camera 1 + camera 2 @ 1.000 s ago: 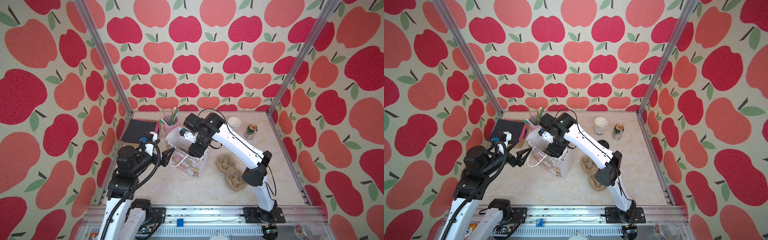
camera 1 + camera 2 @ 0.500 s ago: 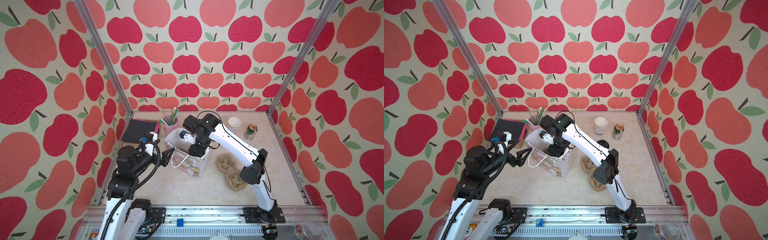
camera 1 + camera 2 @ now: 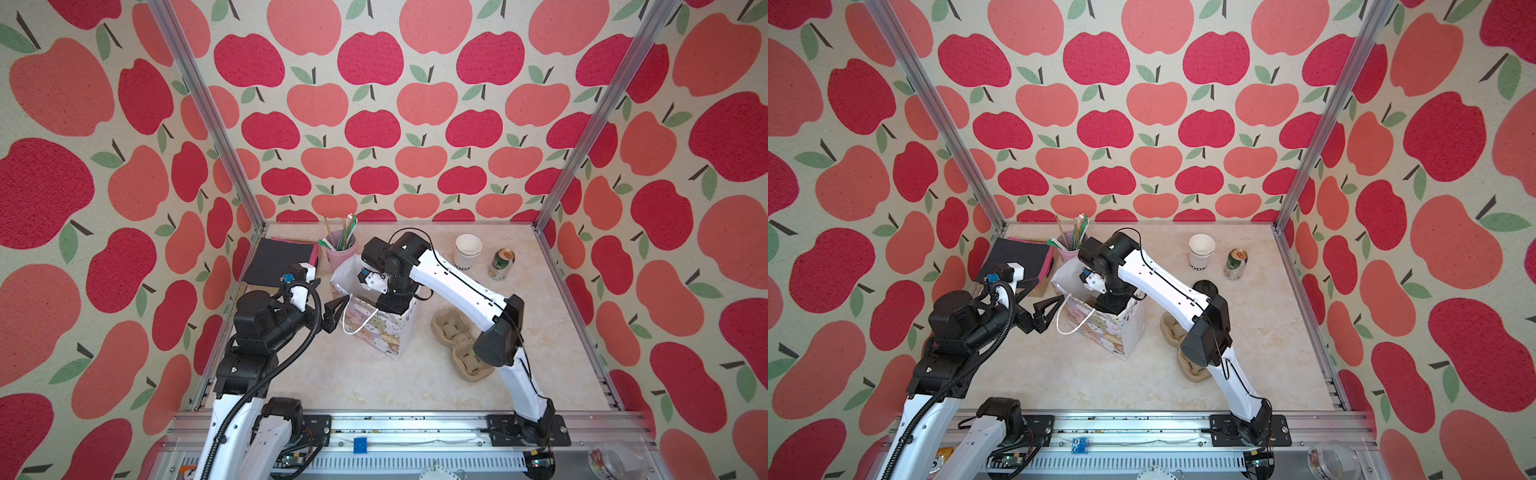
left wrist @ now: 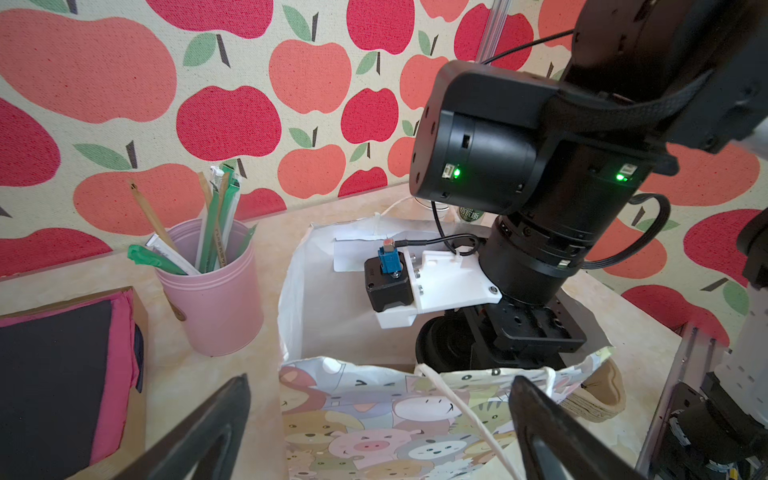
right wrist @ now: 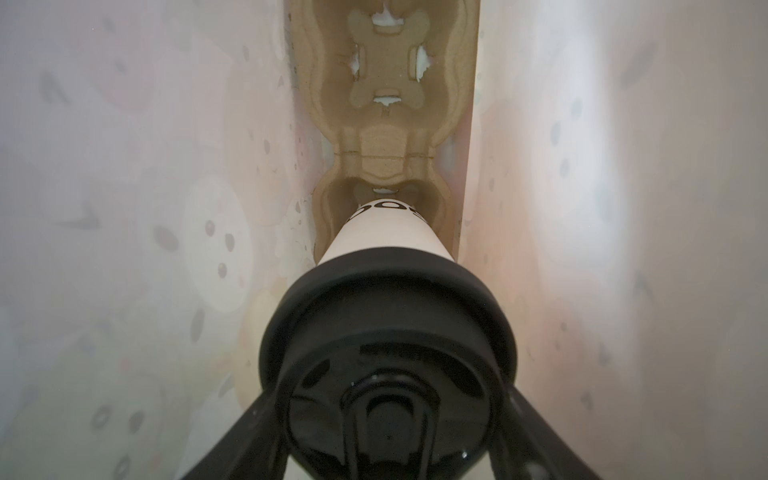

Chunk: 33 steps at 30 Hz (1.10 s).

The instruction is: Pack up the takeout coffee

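My right pincer [image 5: 388, 415] holds the coffee [image 5: 388, 245] deep in the bag [image 3: 382, 332], base at the tray [image 5: 386, 83] pocket. My left pincer [image 3: 338, 305] stands wide beside it; I judge only release is left

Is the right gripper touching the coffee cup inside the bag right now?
Touching. In the right wrist view the right gripper clamps the takeout coffee on both sides of its black lid, inside the gift bag.
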Motion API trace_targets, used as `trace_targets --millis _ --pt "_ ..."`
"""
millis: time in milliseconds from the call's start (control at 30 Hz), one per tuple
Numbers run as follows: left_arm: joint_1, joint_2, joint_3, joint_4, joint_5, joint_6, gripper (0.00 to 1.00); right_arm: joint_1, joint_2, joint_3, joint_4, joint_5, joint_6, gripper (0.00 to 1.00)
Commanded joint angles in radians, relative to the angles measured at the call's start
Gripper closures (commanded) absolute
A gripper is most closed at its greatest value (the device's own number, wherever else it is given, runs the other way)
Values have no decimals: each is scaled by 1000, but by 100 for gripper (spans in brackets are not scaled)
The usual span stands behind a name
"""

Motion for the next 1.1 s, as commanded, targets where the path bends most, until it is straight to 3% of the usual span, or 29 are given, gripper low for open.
trace_targets --millis 0,1067 --pt "5 0 -10 37 -2 -11 1 -9 32 -12 -10 13 -16 39" --pt "5 0 -11 31 -9 -11 1 -2 22 -67 26 7 -25 40"
